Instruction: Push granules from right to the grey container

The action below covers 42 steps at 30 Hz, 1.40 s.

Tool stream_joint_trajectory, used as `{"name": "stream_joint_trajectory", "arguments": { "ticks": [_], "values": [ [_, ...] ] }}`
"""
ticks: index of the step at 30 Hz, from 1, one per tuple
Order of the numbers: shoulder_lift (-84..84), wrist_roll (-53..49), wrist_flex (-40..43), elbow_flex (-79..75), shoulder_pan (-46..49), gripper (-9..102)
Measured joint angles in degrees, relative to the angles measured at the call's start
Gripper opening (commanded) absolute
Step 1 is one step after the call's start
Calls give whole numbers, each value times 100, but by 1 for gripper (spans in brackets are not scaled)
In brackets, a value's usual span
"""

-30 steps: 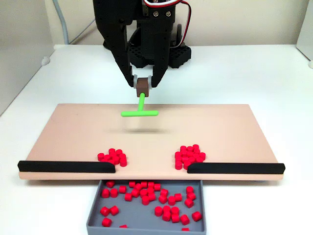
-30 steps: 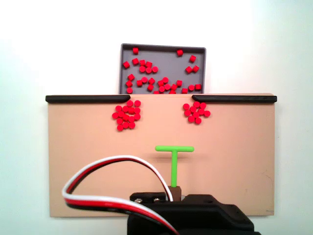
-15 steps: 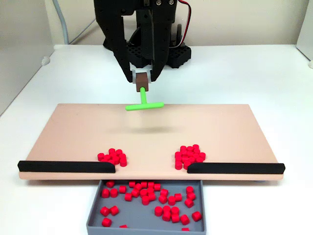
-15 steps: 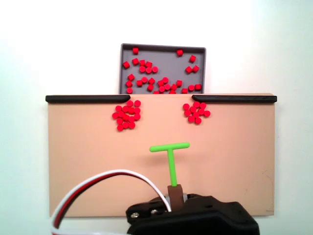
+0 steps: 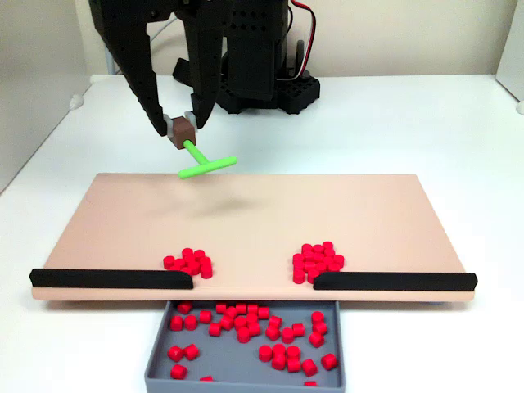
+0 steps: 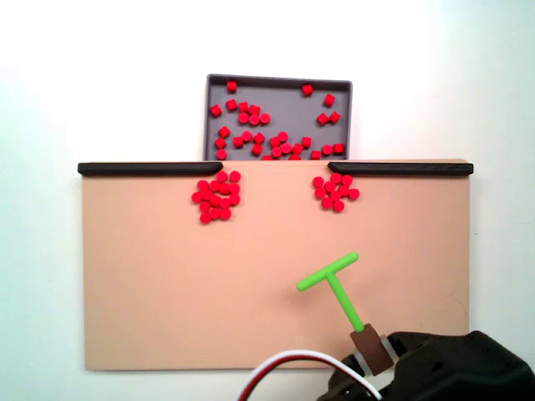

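Granules [image 5: 314, 261] lie in two small heaps on the tan board [image 5: 385, 217], just behind the black strips [image 5: 393, 281], either side of the gap above the grey container [image 5: 160, 368]. A skewed sweep could jam them against a strip. The jaws [image 5: 182, 131], clamped on the green T-stick [image 5: 205, 163], hang well behind both heaps.

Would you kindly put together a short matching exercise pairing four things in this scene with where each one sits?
Things:
1. green T-shaped stick
2. grey container
3. black strips
4. tan board

Places:
A. along the board's edge, either side of a gap
B. held in the gripper, above the board
C. lying flat on the white table
D. below the gap, holding loose granules

Pairs: 1-B, 2-D, 3-A, 4-C
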Motion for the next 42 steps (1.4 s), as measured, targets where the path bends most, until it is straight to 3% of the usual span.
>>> {"name": "stream_joint_trajectory", "arguments": {
  "ticks": [23,30,42],
  "values": [
    [-1556,-4263,-9,-1503,896,0],
    [-2136,-4966,-9,-2127,958,0],
    [-2725,-5019,-9,-2856,1081,0]
  ]
}}
